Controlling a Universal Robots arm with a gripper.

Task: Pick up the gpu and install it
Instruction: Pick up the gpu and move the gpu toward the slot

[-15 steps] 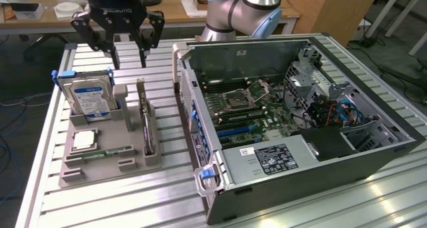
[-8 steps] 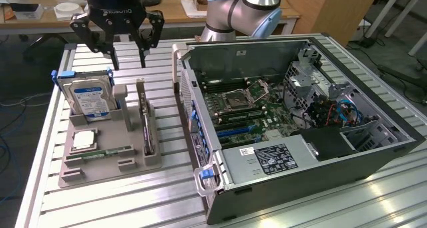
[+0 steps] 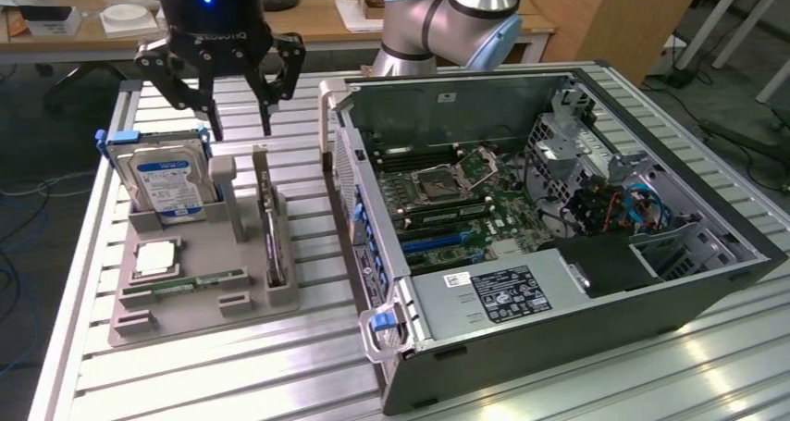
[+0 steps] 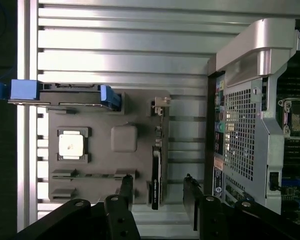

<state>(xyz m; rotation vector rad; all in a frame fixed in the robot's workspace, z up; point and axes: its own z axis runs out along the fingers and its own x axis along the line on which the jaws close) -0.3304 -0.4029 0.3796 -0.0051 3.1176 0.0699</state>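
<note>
Spread wide at the claw [image 3: 240, 128], with nothing gripped; hanging above the middle of one side of a grey holder tray [image 3: 210, 254]. Seen from the wrist, one dark fingertip [image 4: 126, 182] to either side of the gpu [image 4: 156, 175], neither touching it. Standing on its long edge in a slot along the tray's side nearest the computer case [image 3: 593, 319]: the gpu [image 3: 274, 245], slim and dark, silver bracket at the far end, beyond the claw. Not yet lifted, not yet in the case. On the tray's other side, upright in its own slot, a silver hard drive [image 3: 166, 180] with a blue label and blue side rails. In front of that, lying flat in a square recess, a processor chip [image 3: 154, 257]; just beside it, towards the near edge, a narrow green memory stick [image 3: 198, 280] standing on its long edge in slots. To the exterior view's right of the tray, close but apart, the case lying on its side with the panel off: green motherboard [image 3: 457, 199] exposed, labelled power supply [image 3: 506, 296] at the near end. Under everything, a ribbed aluminium surface [image 3: 222, 375]. Behind the case, the arm's grey and pale blue joints [image 3: 445, 14].
</note>
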